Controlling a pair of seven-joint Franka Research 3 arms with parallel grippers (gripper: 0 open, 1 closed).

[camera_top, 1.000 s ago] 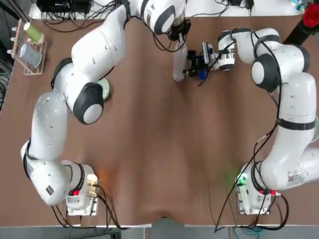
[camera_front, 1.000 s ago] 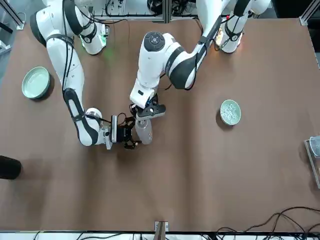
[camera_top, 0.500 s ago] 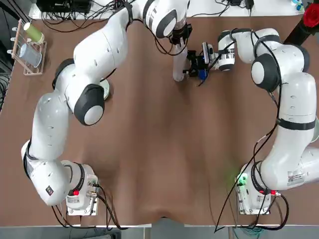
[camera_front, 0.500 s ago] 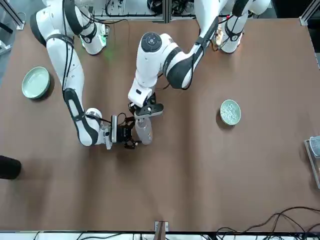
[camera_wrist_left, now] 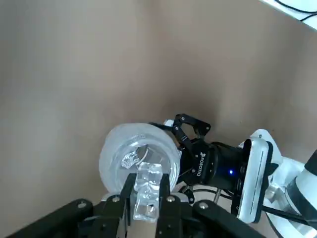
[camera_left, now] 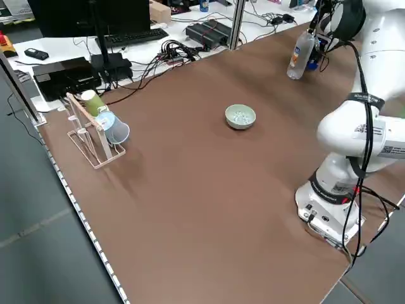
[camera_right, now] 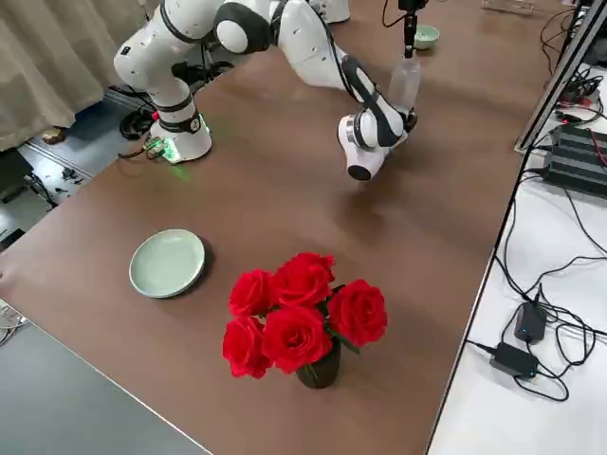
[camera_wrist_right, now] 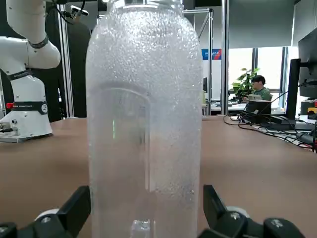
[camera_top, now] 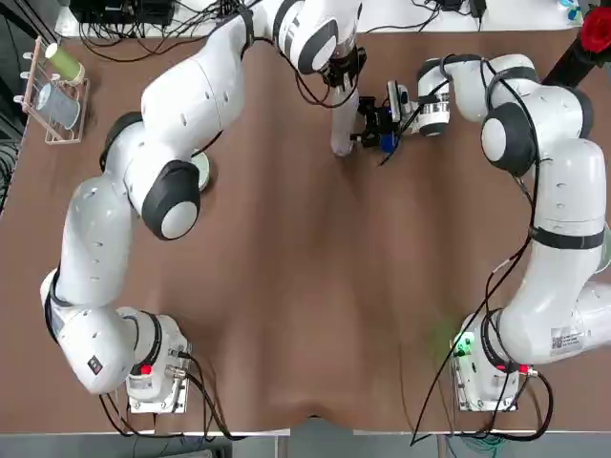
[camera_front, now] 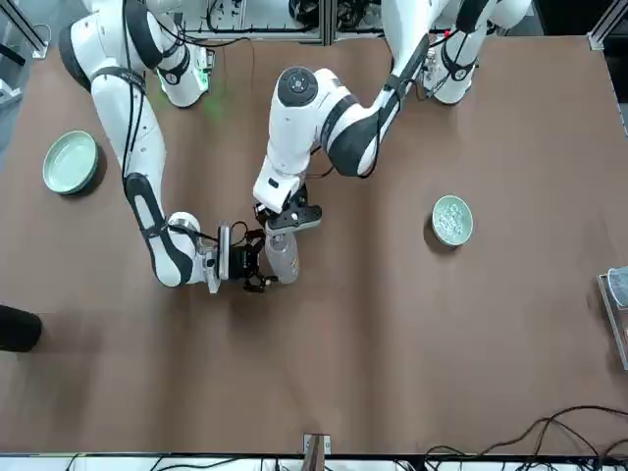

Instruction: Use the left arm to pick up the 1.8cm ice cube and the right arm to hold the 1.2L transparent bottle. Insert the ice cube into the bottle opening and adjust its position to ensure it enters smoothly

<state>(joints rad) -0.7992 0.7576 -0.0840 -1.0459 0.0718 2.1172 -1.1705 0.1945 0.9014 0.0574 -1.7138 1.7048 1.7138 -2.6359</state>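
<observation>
The clear bottle stands upright at the table's far middle. My right gripper lies low beside it and is shut on the bottle's lower body, one finger on each side. Straight above the neck hangs my left gripper, pointing down. It is shut on an ice cube, which sits just over the bottle opening. Something translucent shows inside the neck.
A pale green bowl with several ice cubes sits on the left arm's side. A green plate and red roses are on the right arm's side. A cup rack stands at the far left corner.
My left wrist has shifted slightly over the bottle's neck, still holding the cube. The right arm and the bottle have stayed put.
</observation>
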